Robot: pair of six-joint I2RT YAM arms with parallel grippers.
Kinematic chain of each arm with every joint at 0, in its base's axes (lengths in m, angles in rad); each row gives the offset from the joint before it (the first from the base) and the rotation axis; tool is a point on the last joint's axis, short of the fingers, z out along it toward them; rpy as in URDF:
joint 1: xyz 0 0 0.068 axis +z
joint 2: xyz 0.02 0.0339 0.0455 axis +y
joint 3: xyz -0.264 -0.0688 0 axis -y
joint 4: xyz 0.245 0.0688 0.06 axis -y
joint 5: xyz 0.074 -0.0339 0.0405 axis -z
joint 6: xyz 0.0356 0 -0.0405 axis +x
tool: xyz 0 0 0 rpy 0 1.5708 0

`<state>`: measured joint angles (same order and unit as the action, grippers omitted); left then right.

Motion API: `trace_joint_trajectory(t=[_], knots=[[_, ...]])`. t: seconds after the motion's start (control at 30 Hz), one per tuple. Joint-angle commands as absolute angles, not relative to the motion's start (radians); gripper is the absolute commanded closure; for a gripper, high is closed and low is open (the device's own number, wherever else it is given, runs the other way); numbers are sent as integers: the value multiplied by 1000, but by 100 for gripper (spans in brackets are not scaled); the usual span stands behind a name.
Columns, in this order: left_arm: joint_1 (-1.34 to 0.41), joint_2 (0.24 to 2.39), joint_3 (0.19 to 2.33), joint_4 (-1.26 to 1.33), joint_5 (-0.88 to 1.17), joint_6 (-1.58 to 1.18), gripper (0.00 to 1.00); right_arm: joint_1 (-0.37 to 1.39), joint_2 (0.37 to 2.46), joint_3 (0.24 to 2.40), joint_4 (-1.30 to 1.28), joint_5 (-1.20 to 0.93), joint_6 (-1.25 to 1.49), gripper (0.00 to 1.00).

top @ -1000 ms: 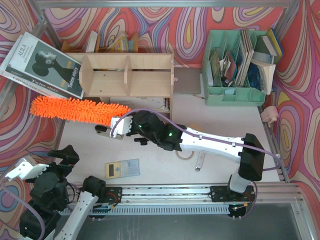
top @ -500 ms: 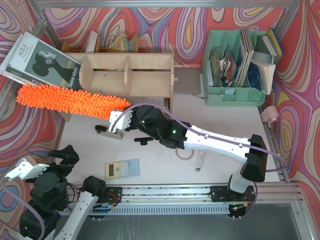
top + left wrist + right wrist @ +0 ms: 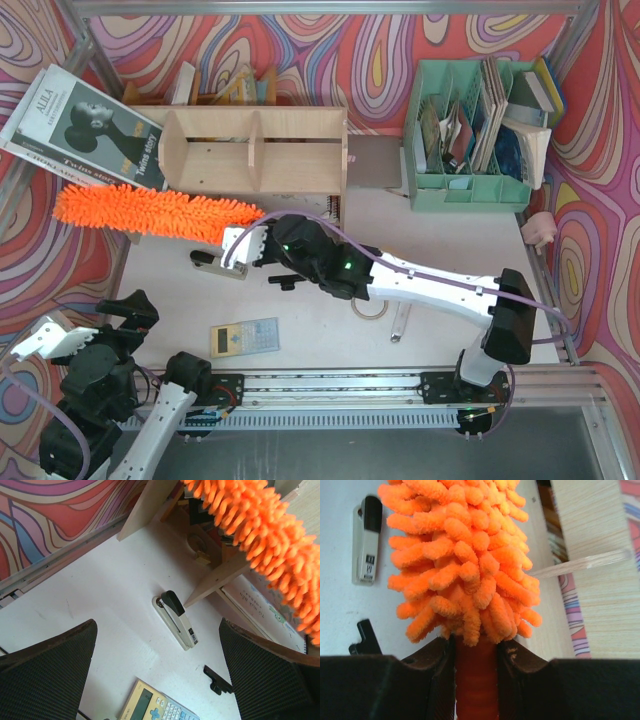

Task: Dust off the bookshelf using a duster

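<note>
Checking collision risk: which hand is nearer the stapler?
Right. The right hand, shut on the duster, is almost over the stapler. The left hand, open, hangs well back at the near-left corner of the table.

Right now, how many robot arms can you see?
2. The left arm is folded at the near left corner, left end effector open; the right arm reaches toward the bookshelf, right end effector shut on the duster.

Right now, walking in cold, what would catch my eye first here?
The bright orange fluffy duster, slanting across the left side of the scene, just in front of the plywood bookshelf. The right gripper is shut on its handle end. All around, the swirling red, pink and yellow backdrop competes for attention.
</note>
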<state>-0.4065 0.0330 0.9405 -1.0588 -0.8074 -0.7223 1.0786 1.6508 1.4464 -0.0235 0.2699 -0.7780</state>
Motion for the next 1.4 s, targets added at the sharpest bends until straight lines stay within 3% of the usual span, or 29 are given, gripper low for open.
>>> trace_joint_trajectory(t=[0.0,0.27,0.43,0.7,0.97,1.37], knots=[[-413,40,931,-1048,-804,-719,2,1069,1635,1593,55,259,-744,100],[-413,36,929,-1047,-805,-721,2,1076,1694,1706,43,234,-711,100],[-413,33,929,-1047,-805,-721,2,1101,1661,1670,97,229,-531,100],[-412,28,929,-1048,-807,-720,2,1279,1686,1556,335,475,-230,100],[-413,33,929,-1045,-808,-718,2,1332,1847,1577,473,671,84,100],[-413,70,929,-1037,-805,-705,2,1336,2024,1637,593,660,210,100]])
